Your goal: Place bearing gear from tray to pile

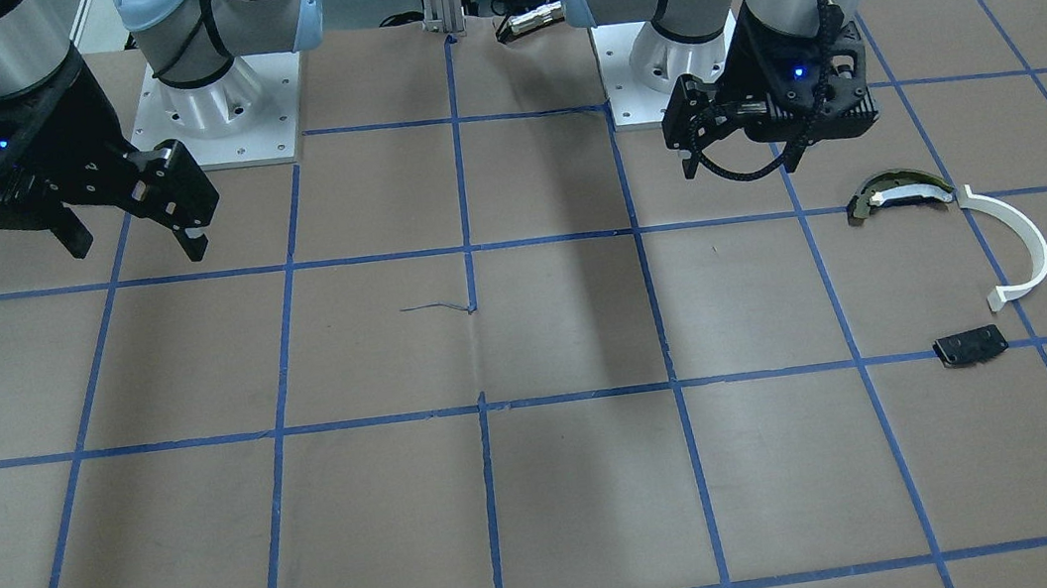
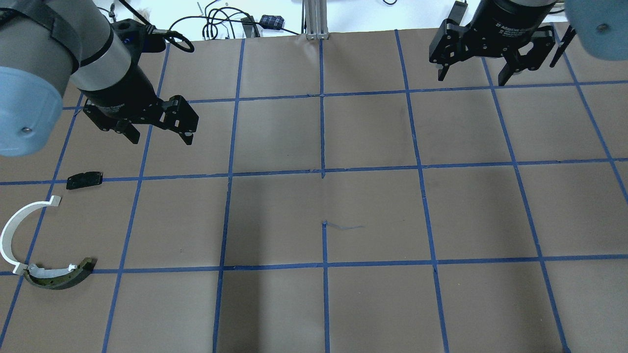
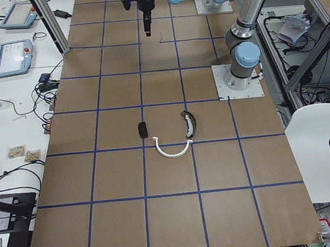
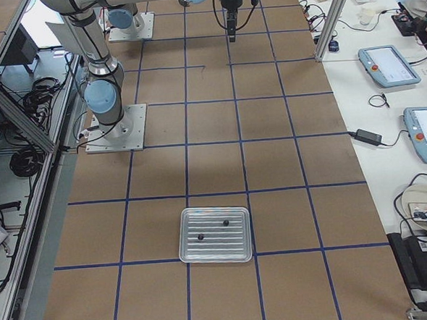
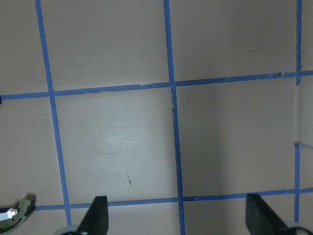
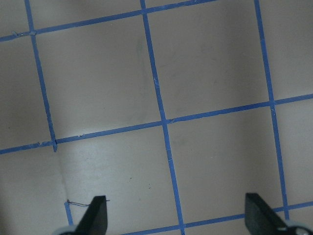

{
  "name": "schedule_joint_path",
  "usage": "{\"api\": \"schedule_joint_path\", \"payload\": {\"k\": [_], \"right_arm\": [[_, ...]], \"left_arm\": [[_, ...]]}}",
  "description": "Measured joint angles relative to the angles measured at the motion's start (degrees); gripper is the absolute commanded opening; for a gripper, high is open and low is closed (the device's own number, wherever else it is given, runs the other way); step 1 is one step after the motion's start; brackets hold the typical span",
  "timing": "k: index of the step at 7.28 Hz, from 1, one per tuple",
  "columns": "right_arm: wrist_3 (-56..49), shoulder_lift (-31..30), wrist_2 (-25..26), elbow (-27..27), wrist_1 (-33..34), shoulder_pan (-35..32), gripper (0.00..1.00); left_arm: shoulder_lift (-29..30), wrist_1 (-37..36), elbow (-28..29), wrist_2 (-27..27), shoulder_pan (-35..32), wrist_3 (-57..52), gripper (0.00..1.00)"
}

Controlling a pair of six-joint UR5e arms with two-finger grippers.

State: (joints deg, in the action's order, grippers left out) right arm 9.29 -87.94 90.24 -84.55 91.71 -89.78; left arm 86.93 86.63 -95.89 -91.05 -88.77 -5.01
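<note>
The pile lies on the brown table on my left side: a white half-ring arc (image 2: 12,235), a dark curved piece with a white-and-gold edge (image 2: 59,277) and a flat black plate (image 2: 84,180). They also show in the front view as the arc (image 1: 1016,238), the curved piece (image 1: 901,193) and the plate (image 1: 969,346). The ribbed metal tray (image 4: 233,247) shows only in the exterior right view. Two small dark parts (image 4: 225,222) (image 4: 200,237) lie on it, too small to tell apart. My left gripper (image 2: 159,137) is open and empty, above the table nearer the middle than the pile. My right gripper (image 2: 471,78) is open and empty, high at the far right.
Blue tape lines grid the brown table. The arms' base plates (image 1: 213,122) (image 1: 648,89) stand at the robot's edge. Desks with tablets (image 4: 385,66) and cables run along the far side. A white chair (image 3: 320,150) stands behind the robot.
</note>
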Motion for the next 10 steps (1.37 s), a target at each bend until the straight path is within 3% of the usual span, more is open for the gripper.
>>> {"api": "schedule_joint_path", "payload": {"k": [3,5,7,10], "right_arm": [[-0.68,0.11,0.06,0.09,-0.17,-0.04,0.99],[-7.46,0.34,0.34,-0.03,-0.32,1.34,0.99],[-19.88,0.05,1.84,0.02,-2.58,7.71,0.99],[-45.81,-0.37,4.96,-0.33,-5.28,22.35,0.98]], "left_arm": [[0.14,-0.2,-0.07,0.08,0.0,-0.1,1.0],[0.16,-0.23,-0.11,0.08,0.01,-0.16,1.0],[0.2,-0.23,-0.13,0.09,0.18,-0.2,1.0],[0.17,-0.21,-0.15,0.09,0.39,-0.24,1.0]]}}
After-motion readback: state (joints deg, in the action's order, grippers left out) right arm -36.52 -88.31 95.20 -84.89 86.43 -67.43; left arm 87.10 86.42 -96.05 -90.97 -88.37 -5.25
